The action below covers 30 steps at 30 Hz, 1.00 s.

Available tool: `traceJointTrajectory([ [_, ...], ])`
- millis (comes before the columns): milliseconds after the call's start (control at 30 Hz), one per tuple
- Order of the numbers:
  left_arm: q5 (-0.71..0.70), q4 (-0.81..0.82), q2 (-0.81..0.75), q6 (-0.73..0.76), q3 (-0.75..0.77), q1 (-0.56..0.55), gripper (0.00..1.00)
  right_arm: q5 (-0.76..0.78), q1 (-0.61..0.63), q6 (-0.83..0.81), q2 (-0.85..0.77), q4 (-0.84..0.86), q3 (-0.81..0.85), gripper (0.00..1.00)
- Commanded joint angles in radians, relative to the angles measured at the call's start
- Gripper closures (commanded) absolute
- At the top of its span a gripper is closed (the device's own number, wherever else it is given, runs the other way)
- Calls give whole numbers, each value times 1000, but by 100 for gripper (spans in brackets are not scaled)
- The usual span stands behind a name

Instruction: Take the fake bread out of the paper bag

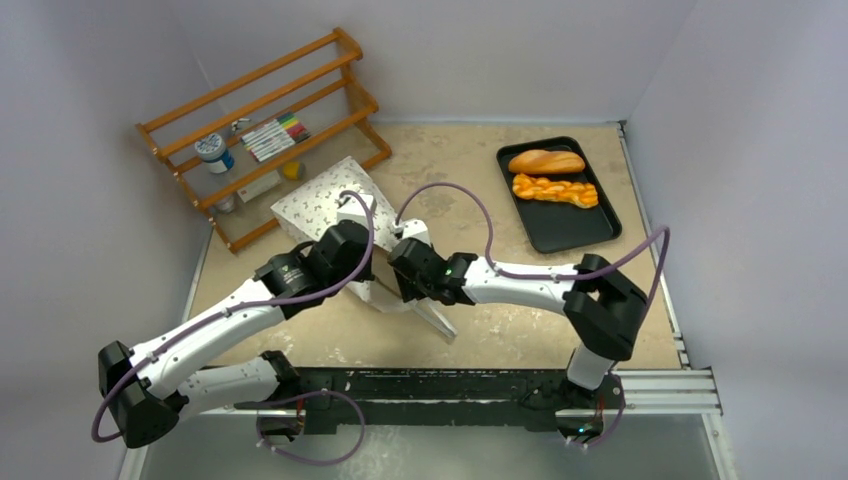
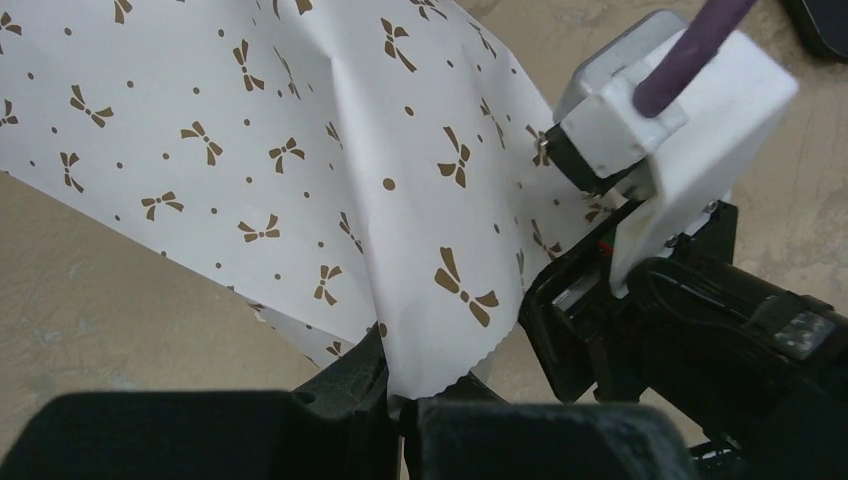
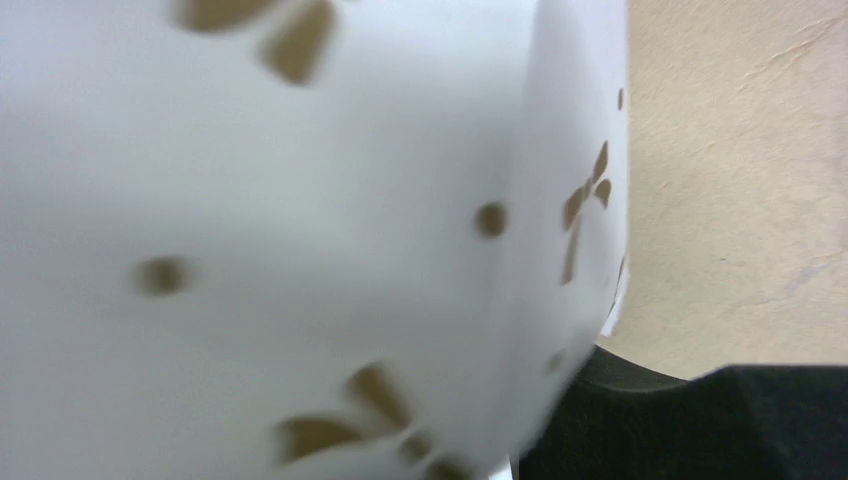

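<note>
Paper bag (image 2: 330, 150) w/ brown bow print, edge pinched in left jaws.

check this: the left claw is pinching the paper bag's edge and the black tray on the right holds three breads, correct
Wrong on the count: the black tray holds two breads, not three, a smooth loaf and a braided loaf, as the top external view shows. The left claw does pinch the paper bag at its edge.
</note>
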Motion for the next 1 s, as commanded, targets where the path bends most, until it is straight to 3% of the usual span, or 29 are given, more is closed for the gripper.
traceJointTrajectory([
  [0, 13, 56, 6, -12, -21, -8, 100, 74, 3, -45, -102, 38, -7, 48],
  [167, 11, 69, 11, -12, -24, -8, 100, 49, 17, -92, -115, 48, -29, 46],
  [333, 16, 82, 13, -17, -33, -8, 100, 48, 46, -106, -104, 53, -37, 37],
  [400, 20, 85, 16, -18, -35, -9, 100, 56, 54, -104, -102, 58, -42, 2],
  [433, 21, 85, 18, -19, -34, -9, 100, 52, 56, -109, -103, 62, -45, 0],
  [967, -1, 75, 2, -29, -40, -15, 100, 111, 115, -166, -83, 102, -116, 13],
])
